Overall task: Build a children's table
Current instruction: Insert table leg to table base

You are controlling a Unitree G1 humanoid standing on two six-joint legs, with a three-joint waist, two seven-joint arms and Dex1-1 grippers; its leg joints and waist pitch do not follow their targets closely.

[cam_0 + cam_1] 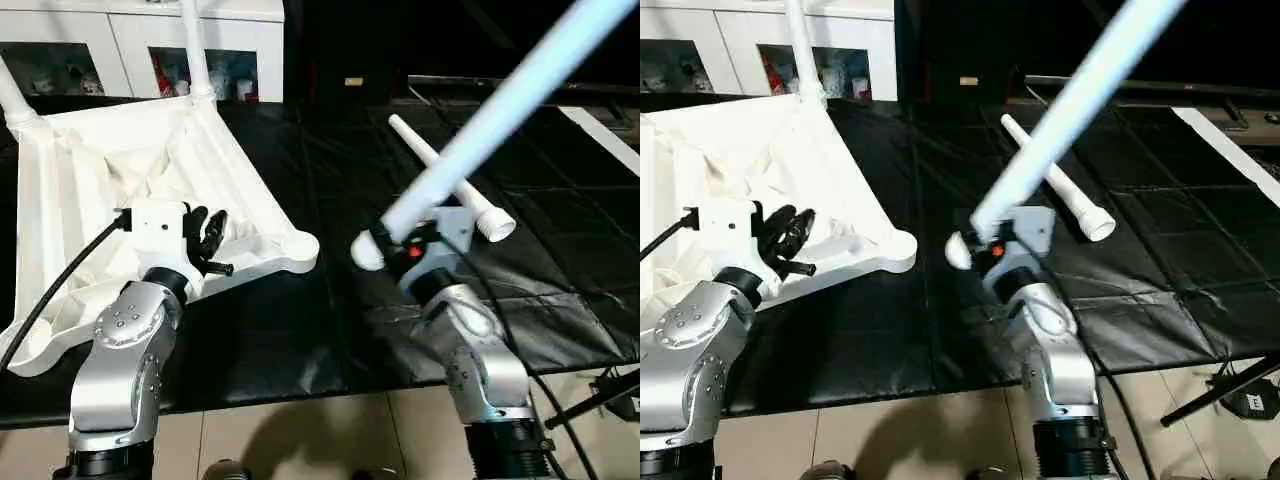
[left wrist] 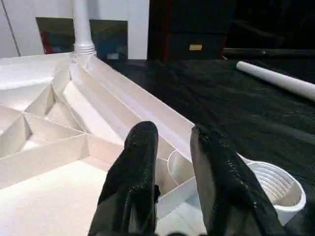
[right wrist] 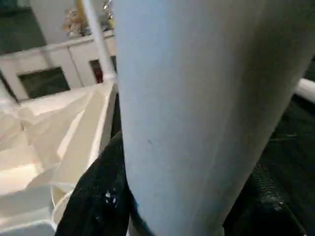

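Two legs [image 1: 196,50] socketed | one loose [image 1: 450,185] | right claw [image 1: 400,240] grips one [image 1: 500,105] | left claw [image 1: 205,235] narrow, empty

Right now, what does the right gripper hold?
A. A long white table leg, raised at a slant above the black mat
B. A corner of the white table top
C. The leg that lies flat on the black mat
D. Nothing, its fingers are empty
A: the right gripper is closed around a long white leg that slants up over the black mat, while another leg lies loose on the mat.
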